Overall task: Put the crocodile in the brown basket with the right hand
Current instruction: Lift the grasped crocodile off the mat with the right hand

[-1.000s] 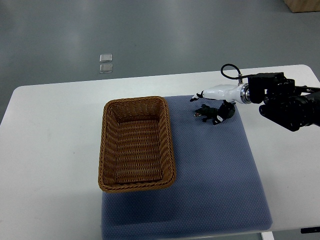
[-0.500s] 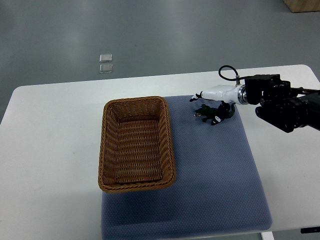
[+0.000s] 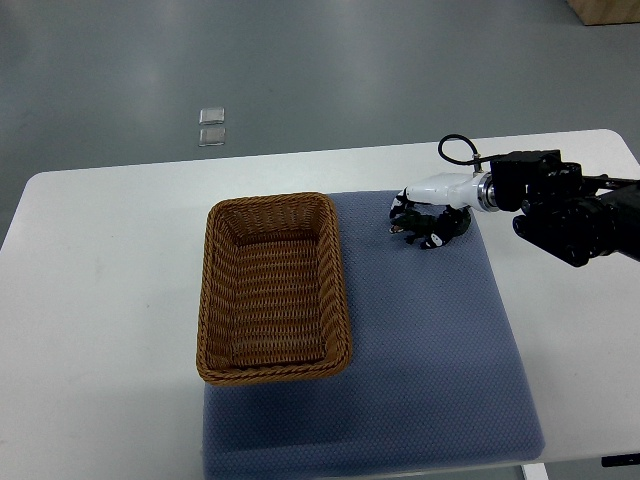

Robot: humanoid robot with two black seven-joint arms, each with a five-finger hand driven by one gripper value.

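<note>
A small dark green toy crocodile (image 3: 424, 225) lies on the blue mat (image 3: 420, 340) near its far right corner. My right hand (image 3: 420, 213), white with black fingertips, reaches in from the right edge and sits right over the crocodile, its fingers curled down around the toy. The toy still rests on the mat. The brown wicker basket (image 3: 212, 300) stands at the mat's left edge, well to the left of the hand, with nothing inside. The left arm does not show.
The mat lies on a white table (image 3: 100, 300) with grey floor beyond its far edge. Two small clear squares (image 3: 211, 126) lie on that floor. My black forearm (image 3: 570, 205) and a looped cable (image 3: 455, 148) hang over the table's right side.
The right hand's fingers were stretched out above the crocodile; they have now curled down and closed around it. The arm has shifted only slightly. The crocodile stays on the mat.
</note>
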